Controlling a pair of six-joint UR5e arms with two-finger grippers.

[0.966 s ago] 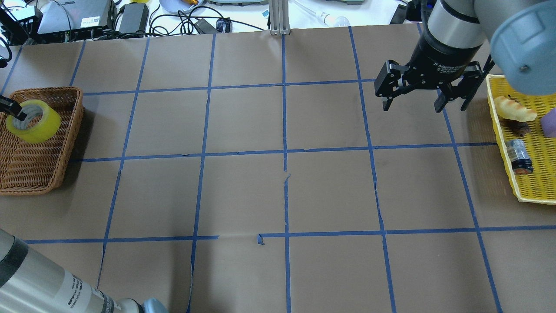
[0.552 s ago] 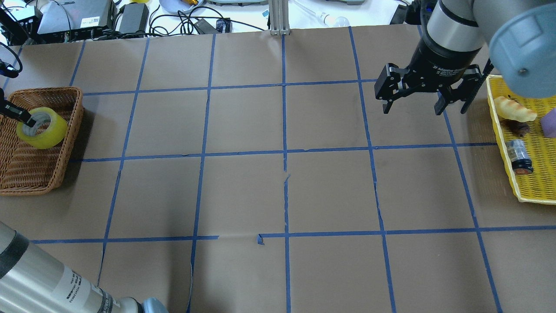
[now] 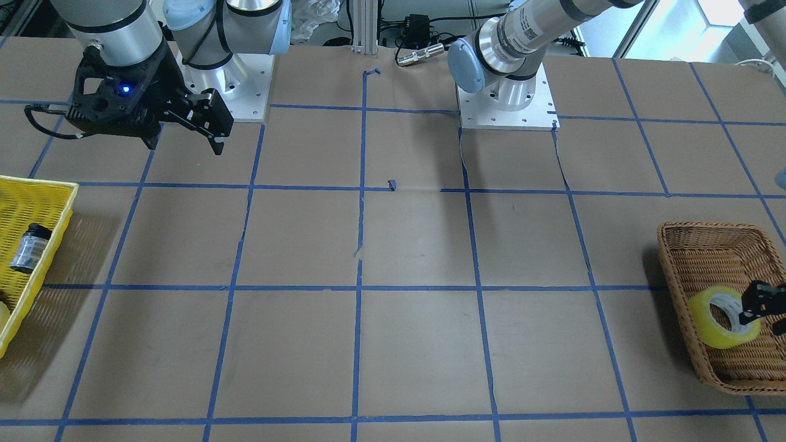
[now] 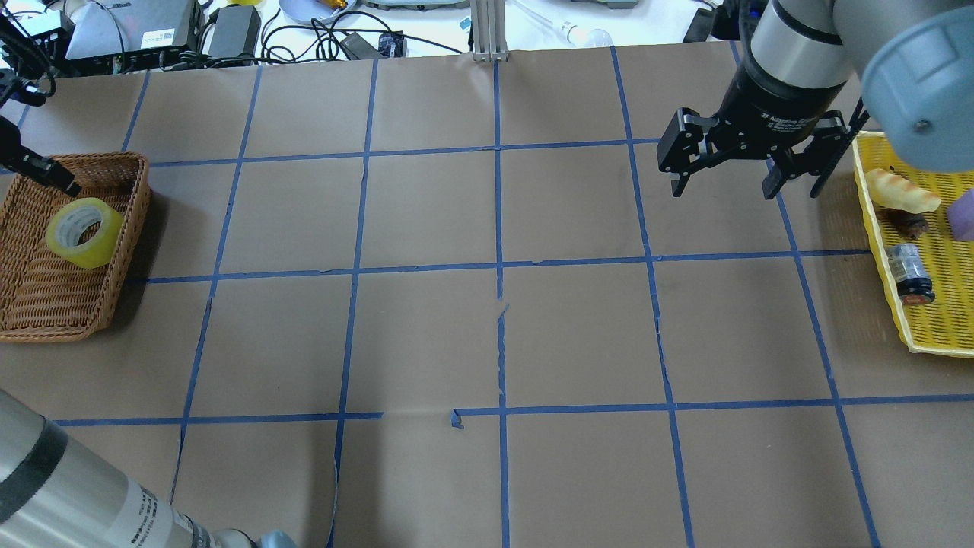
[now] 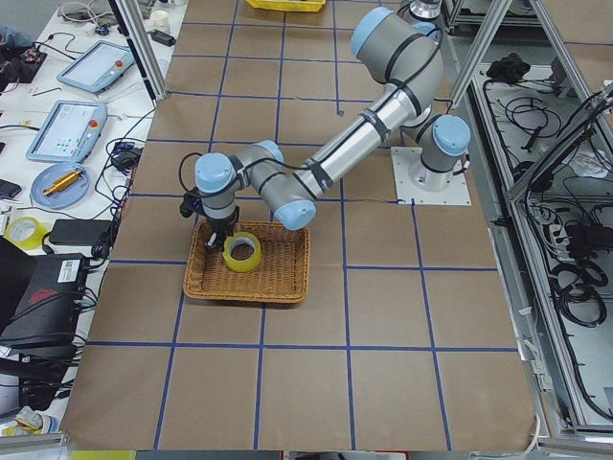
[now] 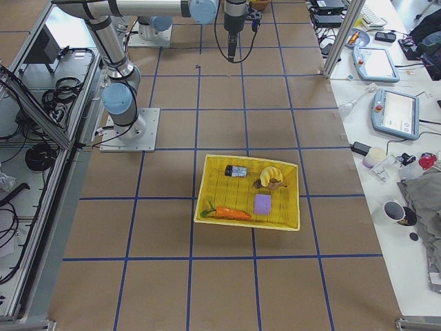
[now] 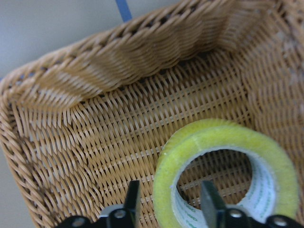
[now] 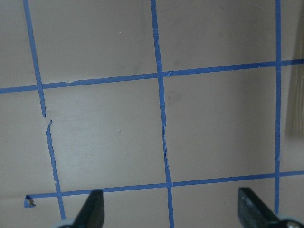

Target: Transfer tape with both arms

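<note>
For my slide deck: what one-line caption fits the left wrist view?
Left gripper straddles the wall of the tape inside the wicker basket.

Legible lettering — a single spot
On the black body of the right gripper, white print "2F Adaptive", remainder unclear; label on the left arm and print inside the tape too blurred.

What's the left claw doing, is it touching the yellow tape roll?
It is opening to let go of the tape; whether it still touches, I cannot tell. In the left wrist view the left gripper straddles the tape wall: a gap shows beside one finger, but the other finger overlaps the core.
</note>
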